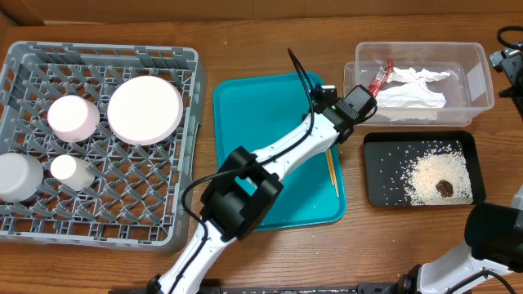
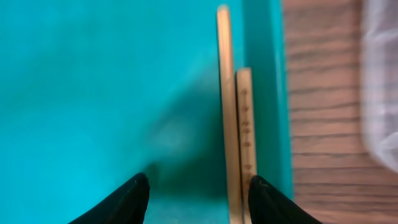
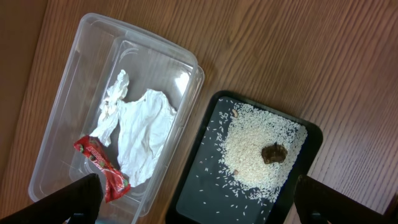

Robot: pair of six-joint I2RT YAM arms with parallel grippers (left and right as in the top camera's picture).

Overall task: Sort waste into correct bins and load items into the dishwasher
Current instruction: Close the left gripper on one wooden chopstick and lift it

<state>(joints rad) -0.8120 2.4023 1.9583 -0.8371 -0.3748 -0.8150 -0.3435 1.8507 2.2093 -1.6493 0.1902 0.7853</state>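
Along the right rim of the teal tray (image 1: 253, 122), two thin wooden chopsticks (image 2: 227, 93) are lying side by side and touching, one reaching further than the other. The left gripper (image 2: 199, 186) is hovering over them with its fingers parted about halfway and nothing between them. The sticks are sitting close to the finger (image 2: 261, 199) nearer the rim, not centred.

To grip well, it is probably worth shifting toward the rim so both sticks fall mid-gap. The tips should then be lowered to the tray floor before closing, since such slim sticks are likely to roll or split apart.

The red snack wrapper (image 3: 102, 165) and napkin (image 3: 140, 134) are resting in the clear tub (image 3: 68, 81). The rice (image 3: 249, 165) and brown lump (image 3: 273, 152) are lying in the black tray (image 3: 199, 199). The large plate (image 1: 145, 110), bowls (image 1: 73, 117) and cup (image 1: 72, 169) are sitting in the grey rack (image 1: 24, 49). The right gripper (image 3: 208, 208) is hanging spread wide and empty above both bins.
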